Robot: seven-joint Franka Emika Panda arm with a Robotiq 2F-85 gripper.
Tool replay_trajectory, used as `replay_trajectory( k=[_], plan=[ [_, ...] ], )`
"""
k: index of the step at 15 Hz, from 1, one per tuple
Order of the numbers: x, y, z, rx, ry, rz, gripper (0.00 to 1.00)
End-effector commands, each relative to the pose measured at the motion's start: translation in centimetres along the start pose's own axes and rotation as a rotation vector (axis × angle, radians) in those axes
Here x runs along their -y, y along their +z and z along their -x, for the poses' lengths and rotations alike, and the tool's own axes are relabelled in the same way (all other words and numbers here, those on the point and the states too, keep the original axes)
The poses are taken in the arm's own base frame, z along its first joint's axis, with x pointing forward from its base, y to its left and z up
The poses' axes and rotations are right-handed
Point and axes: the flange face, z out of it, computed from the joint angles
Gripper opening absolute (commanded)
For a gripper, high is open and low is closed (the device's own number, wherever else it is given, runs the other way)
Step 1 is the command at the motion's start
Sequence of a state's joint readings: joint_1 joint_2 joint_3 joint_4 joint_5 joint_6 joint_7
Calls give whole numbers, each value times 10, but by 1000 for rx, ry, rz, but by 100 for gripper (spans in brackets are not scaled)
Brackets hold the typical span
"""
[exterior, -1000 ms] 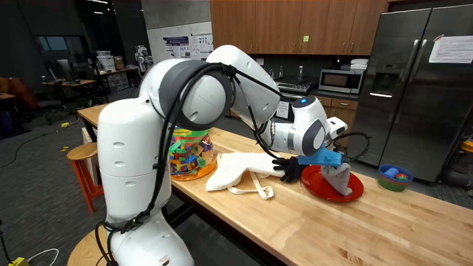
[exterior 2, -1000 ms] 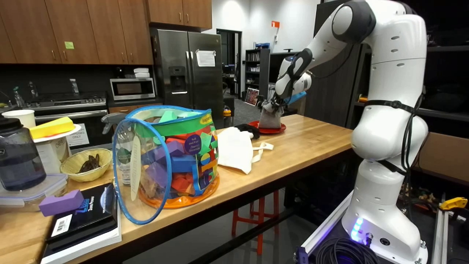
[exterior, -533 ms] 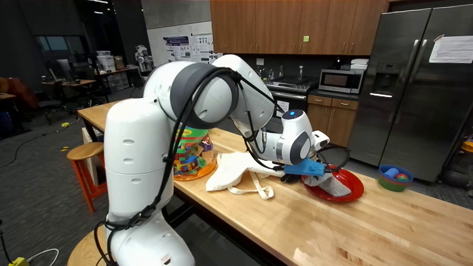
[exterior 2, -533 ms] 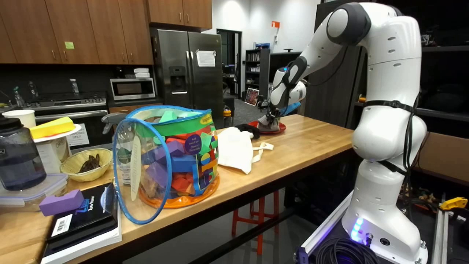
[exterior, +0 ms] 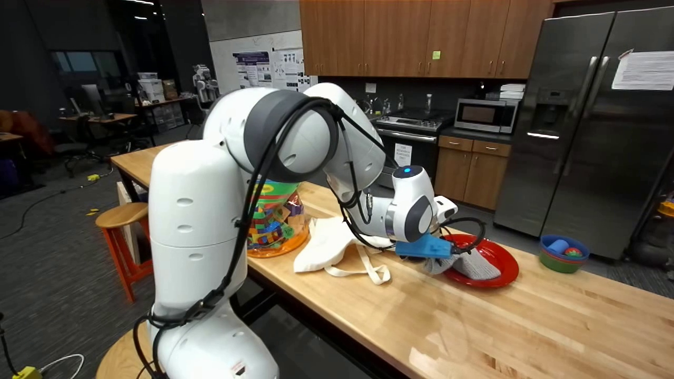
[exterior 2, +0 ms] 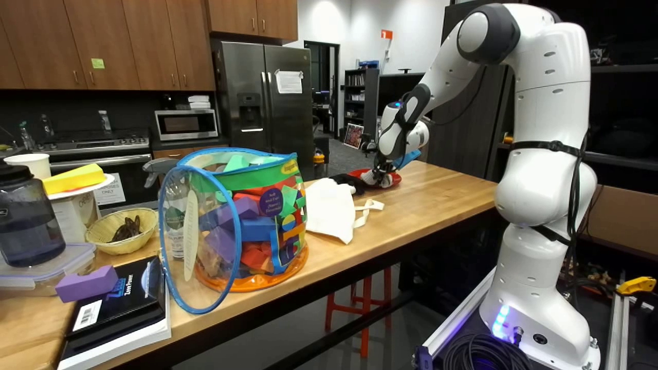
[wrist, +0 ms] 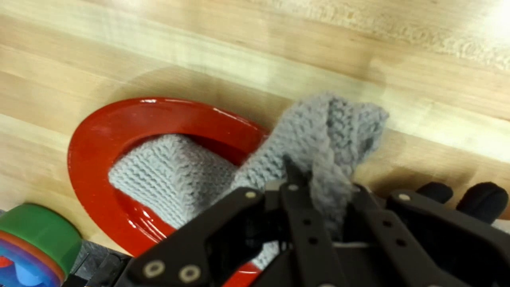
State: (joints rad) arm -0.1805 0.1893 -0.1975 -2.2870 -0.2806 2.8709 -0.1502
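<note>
My gripper [wrist: 318,175] is closed around a bunched part of a grey knitted cloth [wrist: 295,135]. The cloth lies folded across the red plate [wrist: 89,155], and its held end reaches over the rim above the table. The cloth also shows in both exterior views [exterior: 478,265] [exterior 2: 369,178], as does the plate [exterior: 506,266] [exterior 2: 396,179]. In an exterior view the gripper [exterior 2: 381,176] is low, at the plate's near side. A black glove [wrist: 484,201] lies beside the gripper; it also shows in an exterior view [exterior 2: 345,179]. The fingertips are partly hidden by the cloth.
A white cloth item with straps [exterior: 333,245] lies beside the glove. A clear bag of coloured blocks [exterior 2: 257,226] stands further along the table [exterior: 447,326]. Stacked coloured bowls [exterior: 559,261] sit past the plate. A basket [exterior 2: 122,241] and books [exterior 2: 118,308] are at the other end.
My gripper has moved down and sideways toward the glove and white cloth item. The grey cloth, hanging upright from the gripper before, is now folded over, its held end drawn past the plate's rim.
</note>
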Motion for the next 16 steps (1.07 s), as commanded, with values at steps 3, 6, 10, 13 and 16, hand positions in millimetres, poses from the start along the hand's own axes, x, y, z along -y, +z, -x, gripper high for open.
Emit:
replay_trajectory(
  k=[3, 6, 10, 13, 16],
  plan=[
    [-50, 3, 10, 5, 46, 67, 4],
    [-84, -1, 10, -6, 104, 98, 4],
    [-113, -9, 0, -33, 147, 139, 4],
    [-119, -19, -16, -71, 147, 154, 4],
    [-108, -25, -24, -95, 121, 143, 4]
  ],
)
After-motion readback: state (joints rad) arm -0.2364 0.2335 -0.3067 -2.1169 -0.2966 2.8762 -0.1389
